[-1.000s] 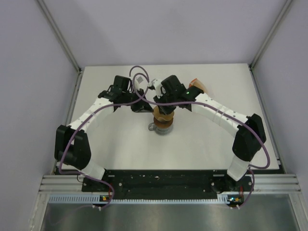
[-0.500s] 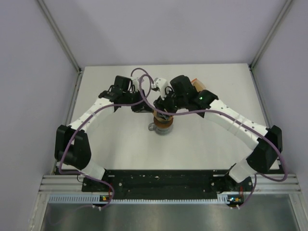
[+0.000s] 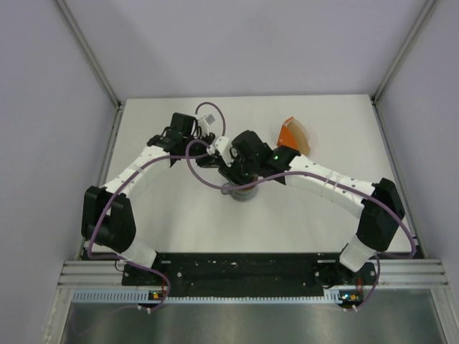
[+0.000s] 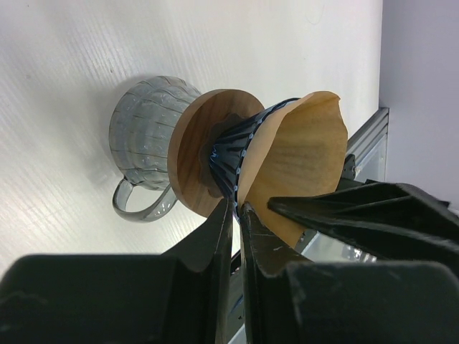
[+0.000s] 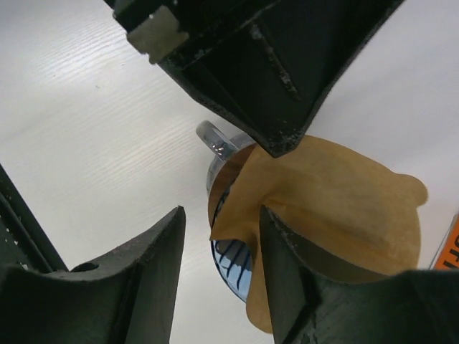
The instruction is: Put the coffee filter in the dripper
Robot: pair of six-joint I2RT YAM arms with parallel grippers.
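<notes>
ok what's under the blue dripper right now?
The dripper sits on a flat brown ring, which rests on the mouth of a grey translucent handled cup. The ring covers the cup's opening, so its inside cannot be seen.

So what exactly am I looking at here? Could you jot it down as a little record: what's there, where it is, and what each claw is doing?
stack: blue dripper on a wooden ring, on a grey handled cup
coffee filter: partly in the dripper's mouth, most of it standing out, creased
left gripper: pinched nearly shut at the filter's edge
right gripper: open, one finger on either side of the filter's edge
orange packet: on the table, behind and apart from the stack
</notes>
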